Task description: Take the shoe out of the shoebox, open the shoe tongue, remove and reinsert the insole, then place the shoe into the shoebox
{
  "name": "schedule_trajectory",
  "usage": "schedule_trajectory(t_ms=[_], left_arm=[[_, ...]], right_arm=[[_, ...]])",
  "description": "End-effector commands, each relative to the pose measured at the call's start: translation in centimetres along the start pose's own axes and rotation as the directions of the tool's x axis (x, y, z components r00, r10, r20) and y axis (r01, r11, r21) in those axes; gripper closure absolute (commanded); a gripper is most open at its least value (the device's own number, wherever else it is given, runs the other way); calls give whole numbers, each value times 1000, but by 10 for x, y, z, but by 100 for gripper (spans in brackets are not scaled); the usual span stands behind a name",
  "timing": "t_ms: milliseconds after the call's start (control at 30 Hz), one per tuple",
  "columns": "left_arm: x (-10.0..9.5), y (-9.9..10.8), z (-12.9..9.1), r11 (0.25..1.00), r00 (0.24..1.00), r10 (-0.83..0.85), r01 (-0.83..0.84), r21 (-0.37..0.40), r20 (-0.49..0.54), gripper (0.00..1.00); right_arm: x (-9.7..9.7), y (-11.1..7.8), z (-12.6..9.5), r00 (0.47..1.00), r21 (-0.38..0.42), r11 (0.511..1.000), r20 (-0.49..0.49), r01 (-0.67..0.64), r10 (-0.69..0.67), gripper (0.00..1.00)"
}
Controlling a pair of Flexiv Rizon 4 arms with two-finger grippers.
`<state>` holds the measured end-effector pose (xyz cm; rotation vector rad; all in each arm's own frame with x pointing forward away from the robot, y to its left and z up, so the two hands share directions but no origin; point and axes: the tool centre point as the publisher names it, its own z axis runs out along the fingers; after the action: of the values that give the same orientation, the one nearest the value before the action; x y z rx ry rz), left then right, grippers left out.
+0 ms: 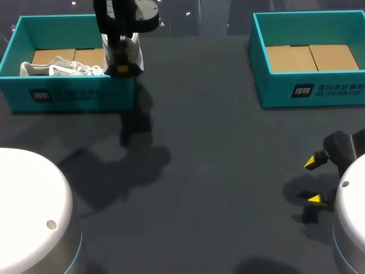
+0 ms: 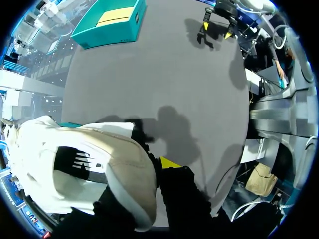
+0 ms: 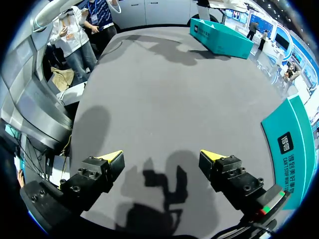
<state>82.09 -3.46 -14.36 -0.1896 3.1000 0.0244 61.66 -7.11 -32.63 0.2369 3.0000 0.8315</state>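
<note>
— Where the left end effector (image 1: 121, 64) hangs over the right end of the left shoebox (image 1: 74, 94), what is held?
— A white shoe (image 2: 84, 169) with a cream panel and a black side mark is gripped there. A second white shoe (image 1: 57, 69) is seen lying inside the box.
— And the surface?
— A dark grey counter (image 1: 217, 171) is shown, with shadows cast on it. A second teal shoebox (image 1: 308, 91), floored with cardboard, is set far right. The right end effector (image 1: 313, 181) is held wide apart at the near right.

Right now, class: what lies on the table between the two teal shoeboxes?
Nothing: the head view shows only bare dark table between the left shoebox and the right shoebox.
</note>
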Motion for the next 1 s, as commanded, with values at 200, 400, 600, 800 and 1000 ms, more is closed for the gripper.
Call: schedule_trajectory(t_ms=[200,400,600,800,1000], left_arm=[[1,1,-1,1000,1000,1,-1,2,5,100],[1,1,-1,1000,1000,1,-1,2,5,100],[-66,39,-10,1000,1000,-2,2,-15,-31,100],[-136,82,-13,998,997,-57,57,-5,-42,100],[-183,107,-7,999,1000,-27,27,-28,-8,100]], right_arm=[[2,0,-1,1000,1,1000,3,1,-1,0],[2,0,-1,1000,1,1000,3,1,-1,0],[2,0,-1,1000,1,1000,3,1,-1,0],[2,0,-1,1000,1,1000,3,1,-1,0],[2,0,-1,1000,1,1000,3,1,-1,0]])
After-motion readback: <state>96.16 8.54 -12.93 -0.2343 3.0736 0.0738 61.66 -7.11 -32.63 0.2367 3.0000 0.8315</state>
